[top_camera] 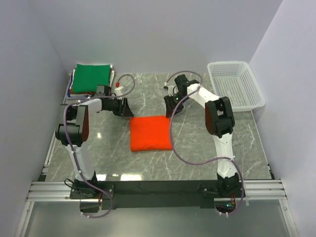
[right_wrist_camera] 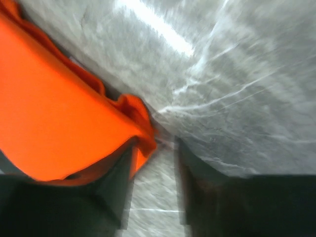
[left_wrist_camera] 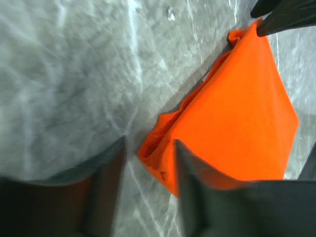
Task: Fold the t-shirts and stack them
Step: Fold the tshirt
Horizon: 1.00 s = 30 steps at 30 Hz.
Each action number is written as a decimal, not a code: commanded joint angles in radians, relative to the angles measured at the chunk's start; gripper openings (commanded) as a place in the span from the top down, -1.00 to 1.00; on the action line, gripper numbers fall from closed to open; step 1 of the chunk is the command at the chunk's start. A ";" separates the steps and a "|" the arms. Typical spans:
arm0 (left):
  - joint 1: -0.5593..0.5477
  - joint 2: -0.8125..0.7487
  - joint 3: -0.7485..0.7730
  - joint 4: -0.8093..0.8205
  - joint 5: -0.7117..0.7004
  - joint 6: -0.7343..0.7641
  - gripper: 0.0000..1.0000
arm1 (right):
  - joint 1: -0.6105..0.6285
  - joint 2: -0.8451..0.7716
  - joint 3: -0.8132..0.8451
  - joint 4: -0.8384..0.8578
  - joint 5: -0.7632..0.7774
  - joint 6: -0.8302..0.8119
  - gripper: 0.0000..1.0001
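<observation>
- Two claws, one per arm, both at the far edge of the same shirt. The left claw [left_wrist_camera: 148,190] is spread, and the shirt's far left corner lies in the gap between its dark fingers [left_wrist_camera: 106,187].
- The right claw [right_wrist_camera: 154,190] is likewise spread. The far right corner bunches up just inside its left finger [right_wrist_camera: 116,190]. I cannot tell whether either claw touches the cloth.
- One bright orange cloth t-shirt [top_camera: 150,133], folded to a rough square, lies flat at the middle of the grey marbled desk [top_camera: 113,153]. Its layered edges are crumpled at both far corners.
- Two arms. The left arm [top_camera: 74,123] rises from its base, bends at the elbow and reaches rightward, low over the desk. The right arm [top_camera: 217,116] rises, folds back and reaches leftward and downward, so the claws face each other across the shirt's far edge.
- One green cloth t-shirt [top_camera: 92,77], folded, tops a stack at the far left corner, well apart from the orange one. Paler and darker edges show under it, too small to count.
- One white plastic lattice basket [top_camera: 232,89] sits at the far right, well apart from both claws.
- Two mauve cables. The right arm's cable [top_camera: 174,143] loops down just beside the orange shirt's right edge.
</observation>
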 commanded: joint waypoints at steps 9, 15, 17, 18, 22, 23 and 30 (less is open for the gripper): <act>0.033 -0.541 -0.078 0.106 -0.181 0.125 -0.99 | 0.008 -0.443 -0.105 0.154 -0.038 0.001 -0.22; 0.042 -0.498 0.071 -0.112 -0.300 -0.047 -0.99 | 0.035 -0.637 -0.199 0.274 0.049 -0.057 -0.51; 0.064 -0.413 0.137 -0.229 -0.048 0.040 -0.99 | 0.035 -0.661 -0.276 0.387 0.086 0.031 -0.96; 0.068 -0.380 0.192 -0.318 0.039 0.060 -0.99 | 0.034 -0.655 -0.289 0.398 0.071 0.062 -1.00; 0.065 -0.424 -0.002 0.043 0.282 -0.303 -0.99 | 0.031 -0.523 -0.187 0.273 -0.285 0.142 -1.00; 0.062 -0.458 -0.080 0.175 0.293 -0.413 -0.99 | 0.029 -0.498 -0.190 0.265 -0.352 0.177 -1.00; -0.037 -0.469 -0.485 0.761 0.229 -0.926 -0.99 | 0.032 -0.480 -0.565 0.823 -0.516 0.721 -1.00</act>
